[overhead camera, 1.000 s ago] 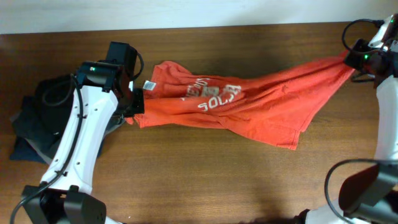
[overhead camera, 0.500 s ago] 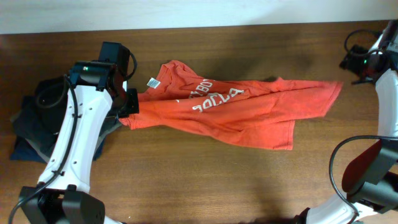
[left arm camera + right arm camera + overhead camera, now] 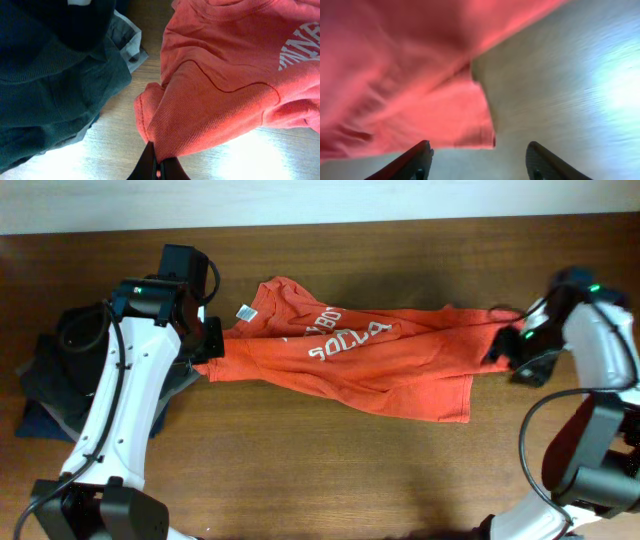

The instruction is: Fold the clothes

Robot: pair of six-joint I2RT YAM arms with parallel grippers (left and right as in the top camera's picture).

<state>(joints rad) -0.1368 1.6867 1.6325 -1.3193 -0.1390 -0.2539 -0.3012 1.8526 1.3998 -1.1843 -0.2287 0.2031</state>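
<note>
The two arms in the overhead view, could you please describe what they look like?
Both the left arm and right arm have white shells with black joints, thin black cables alongside, and a green light near the wrist. The fingers are black.

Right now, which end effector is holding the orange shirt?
The left end effector, pinched shut on a bunched edge of the T-shirt beside the dark clothes. The right end effector is open, holding nothing.

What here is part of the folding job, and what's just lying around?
Part of the job:
red-orange T-shirt
left gripper, pinching one end of it
right gripper, open at the other end

Just lying about:
pile of dark garments, at the edge of the table
</note>
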